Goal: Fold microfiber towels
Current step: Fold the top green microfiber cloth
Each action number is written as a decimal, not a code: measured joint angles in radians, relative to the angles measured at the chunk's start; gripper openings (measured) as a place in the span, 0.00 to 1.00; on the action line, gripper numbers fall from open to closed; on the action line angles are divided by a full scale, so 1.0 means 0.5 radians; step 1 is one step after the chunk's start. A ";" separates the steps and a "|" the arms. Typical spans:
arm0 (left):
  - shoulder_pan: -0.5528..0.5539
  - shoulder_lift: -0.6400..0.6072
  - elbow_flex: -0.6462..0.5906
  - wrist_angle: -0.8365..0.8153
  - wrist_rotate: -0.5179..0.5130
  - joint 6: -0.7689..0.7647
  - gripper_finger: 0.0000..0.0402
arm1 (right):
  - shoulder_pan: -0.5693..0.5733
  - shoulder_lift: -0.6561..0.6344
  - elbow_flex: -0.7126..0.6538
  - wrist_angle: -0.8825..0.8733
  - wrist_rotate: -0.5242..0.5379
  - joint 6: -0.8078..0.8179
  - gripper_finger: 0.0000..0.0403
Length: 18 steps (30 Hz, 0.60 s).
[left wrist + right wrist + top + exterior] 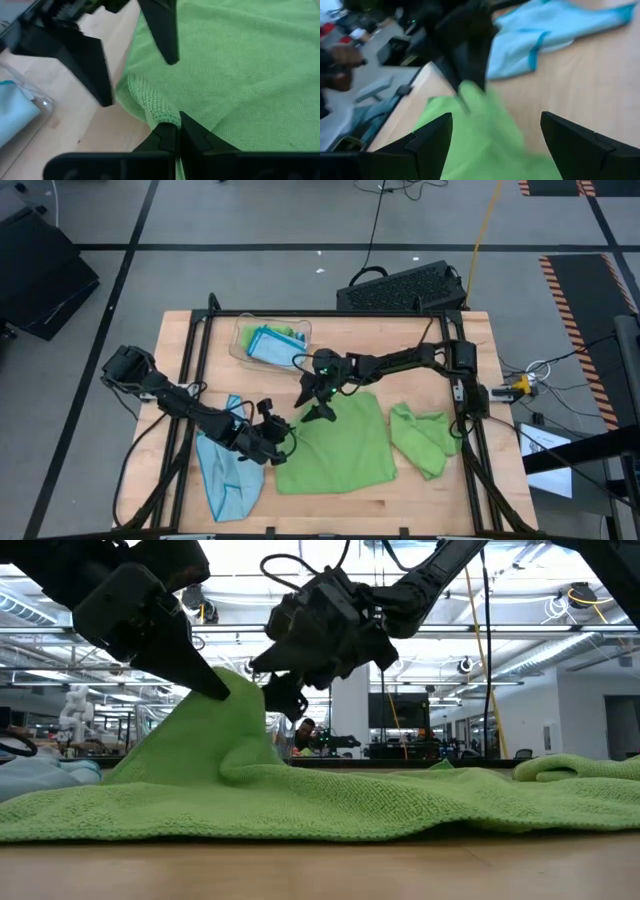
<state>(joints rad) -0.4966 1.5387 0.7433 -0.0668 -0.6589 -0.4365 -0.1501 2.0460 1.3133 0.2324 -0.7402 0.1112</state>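
Pinching the soft, limp green towel (pixel 340 442) at its corner, the left claw (pixel 272 431) is gripping; right claw (pixel 318 402) is hanging open mid-frame.

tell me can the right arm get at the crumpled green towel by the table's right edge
Probably yes. The right gripper hangs open over the spread green towel, holding nothing, and the crumpled green towel lies uncovered beside it on that arm's own side. The left gripper is shut on the spread towel's corner, well clear.

A light wooden table (pixel 420 490) carries a large lime green microfiber towel (pixel 345 445) spread at its middle, a crumpled green towel (pixel 425 438) right, a light blue towel (pixel 228 470) left, and a clear plastic tray (pixel 240 340) at the far side.
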 joint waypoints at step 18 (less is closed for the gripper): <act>-0.004 0.000 0.000 0.115 -0.052 0.360 0.03 | 0.152 0.001 -0.003 0.003 -0.049 0.017 0.66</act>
<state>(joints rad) -0.4986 1.5387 0.7433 -0.0093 -0.6851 -0.2564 -0.0740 2.0464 1.3117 0.2338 -0.7647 0.1197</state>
